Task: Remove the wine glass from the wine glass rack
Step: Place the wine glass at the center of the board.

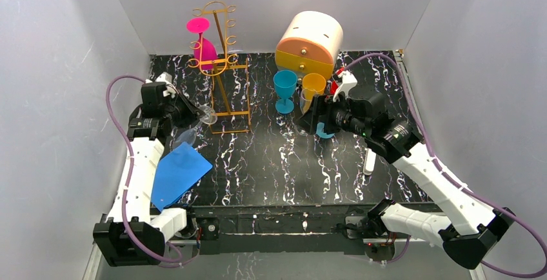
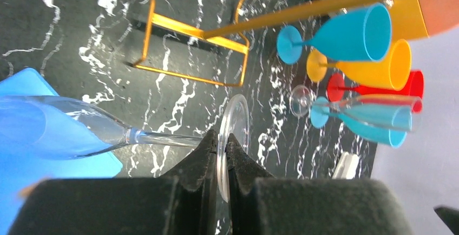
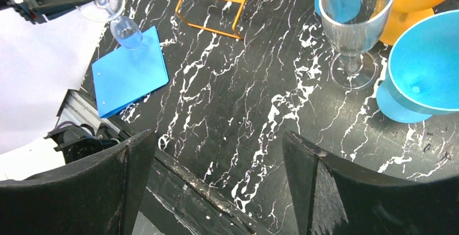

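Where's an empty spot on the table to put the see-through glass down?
The biggest bare patch of the table is in the middle, between the wine glass rack, the blue folder and the right gripper. The back right is crowded: cups huddle by the round drawer box.

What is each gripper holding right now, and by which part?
The left gripper is shut on the clear wine glass, pinching the rim of its round foot. The right gripper is open and holds nothing.

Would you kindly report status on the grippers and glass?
Left gripper shut on clear wine glass foot, clear of rack. Right gripper open, empty. Pink glass hangs on rack.
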`<state>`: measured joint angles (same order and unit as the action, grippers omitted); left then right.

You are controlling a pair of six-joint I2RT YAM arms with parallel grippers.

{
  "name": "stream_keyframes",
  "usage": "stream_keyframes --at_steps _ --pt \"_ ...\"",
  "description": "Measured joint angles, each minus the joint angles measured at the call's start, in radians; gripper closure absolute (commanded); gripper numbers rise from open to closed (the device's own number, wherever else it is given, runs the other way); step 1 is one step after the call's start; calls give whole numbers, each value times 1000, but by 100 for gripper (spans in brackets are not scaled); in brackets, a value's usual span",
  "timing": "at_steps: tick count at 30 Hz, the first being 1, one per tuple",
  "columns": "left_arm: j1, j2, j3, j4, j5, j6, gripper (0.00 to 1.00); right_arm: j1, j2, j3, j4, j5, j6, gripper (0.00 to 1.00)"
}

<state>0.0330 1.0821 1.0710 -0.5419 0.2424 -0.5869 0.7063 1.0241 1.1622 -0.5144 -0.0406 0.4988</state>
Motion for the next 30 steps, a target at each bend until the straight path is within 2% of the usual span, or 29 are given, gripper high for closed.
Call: stream_keyframes --at_steps 6,10,14,19,24,30 --pt "-74 -51 -15 41 94 19 100 0 2 -31 0 -5 8 6" --pt "-135 -139 -113 140 156 5 100 0 25 -30 11 -30 24 6" --pt "-179 -227 -211 193 199 -28 100 0 52 -30 25 -69 49 5" --pt "-259 -259 -227 246 289 -42 100 0 93 -25 63 -167 93 6" --pt "-385 -234 -225 310 340 -37 100 0 183 -27 174 -347 169 11" --pt "-571 -109 -196 347 311 -8 100 0 226 -35 293 -484 239 18"
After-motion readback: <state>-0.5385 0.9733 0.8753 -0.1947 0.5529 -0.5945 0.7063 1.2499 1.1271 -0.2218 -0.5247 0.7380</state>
